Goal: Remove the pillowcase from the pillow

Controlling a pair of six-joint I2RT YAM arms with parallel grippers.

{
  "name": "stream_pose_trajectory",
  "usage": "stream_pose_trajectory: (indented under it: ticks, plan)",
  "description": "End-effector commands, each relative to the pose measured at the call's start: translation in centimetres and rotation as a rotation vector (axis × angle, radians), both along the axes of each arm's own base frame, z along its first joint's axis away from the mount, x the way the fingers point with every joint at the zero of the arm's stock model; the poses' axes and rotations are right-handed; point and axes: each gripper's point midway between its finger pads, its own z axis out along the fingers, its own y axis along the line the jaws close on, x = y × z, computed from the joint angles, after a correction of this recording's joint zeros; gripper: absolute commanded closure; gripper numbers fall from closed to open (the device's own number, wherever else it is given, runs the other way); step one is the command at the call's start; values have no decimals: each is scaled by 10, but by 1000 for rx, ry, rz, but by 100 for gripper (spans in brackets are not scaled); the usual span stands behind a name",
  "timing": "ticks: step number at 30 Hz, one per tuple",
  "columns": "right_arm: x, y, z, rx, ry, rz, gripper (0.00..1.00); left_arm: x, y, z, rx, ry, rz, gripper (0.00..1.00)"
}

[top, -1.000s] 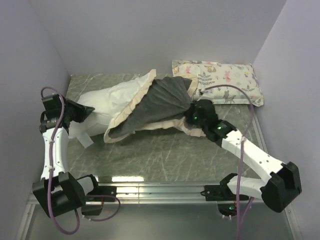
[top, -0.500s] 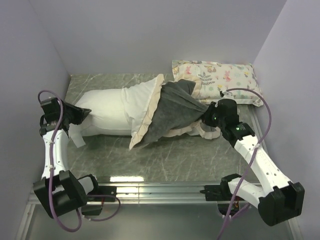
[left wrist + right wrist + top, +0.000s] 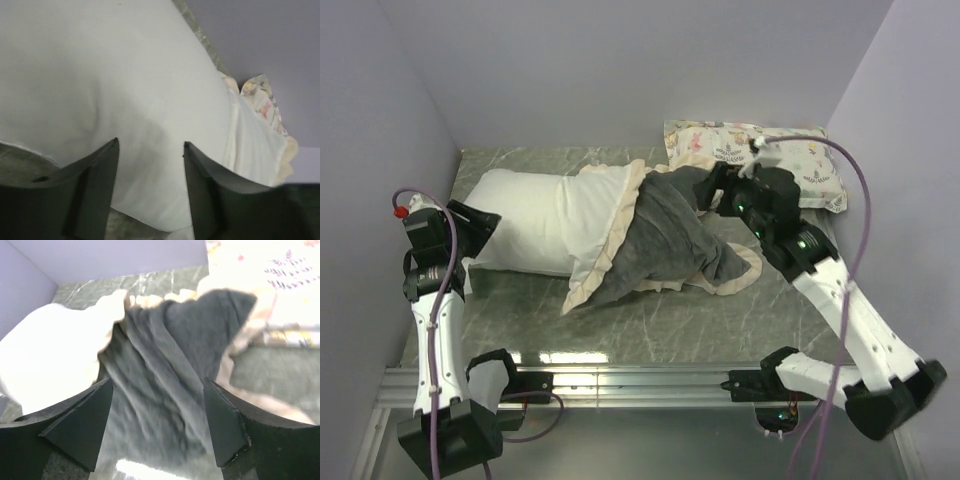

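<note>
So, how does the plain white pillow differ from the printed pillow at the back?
The white pillow is plain and larger; the printed pillow is smaller, with animal and plant prints. The white pillow has its right end inside the grey pillowcase; the printed pillow lies outside it, in the back right corner. Both lie flat on the table.

Plain white pillow (image 3: pixel 520 222), dark grey pillowcase (image 3: pixel 670 240) — cream-frilled, green marbled table (image 3: pixel 650 312)

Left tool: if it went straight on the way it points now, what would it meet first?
The white pillow, filling the wrist view ahead of the left tool, jaws open; depth is unclear, but it looks close.
</note>
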Motion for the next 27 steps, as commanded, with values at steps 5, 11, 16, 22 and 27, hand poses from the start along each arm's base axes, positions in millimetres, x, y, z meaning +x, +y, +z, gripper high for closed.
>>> stream_pose_trajectory:
  ticks: [5, 11, 16, 22, 27]
  plan:
    - [76, 77, -43, -113, 43, 250, 20, 3, -31, 96, 96, -228, -71, 32]
    - [115, 117, -70, -150, 118, 315, 19, 58, -77, 87, 61, -159, -123, 28]
    - [117, 128, -113, -188, 220, 294, 28, 99, -81, 32, 1, 11, 2, 22]
    - [111, 114, -133, -199, 272, 228, 89, 114, -84, -38, -43, 174, 39, 16]
    - [111, 99, -126, -194, 266, 164, 100, 108, -77, -76, -81, 222, 72, 27]
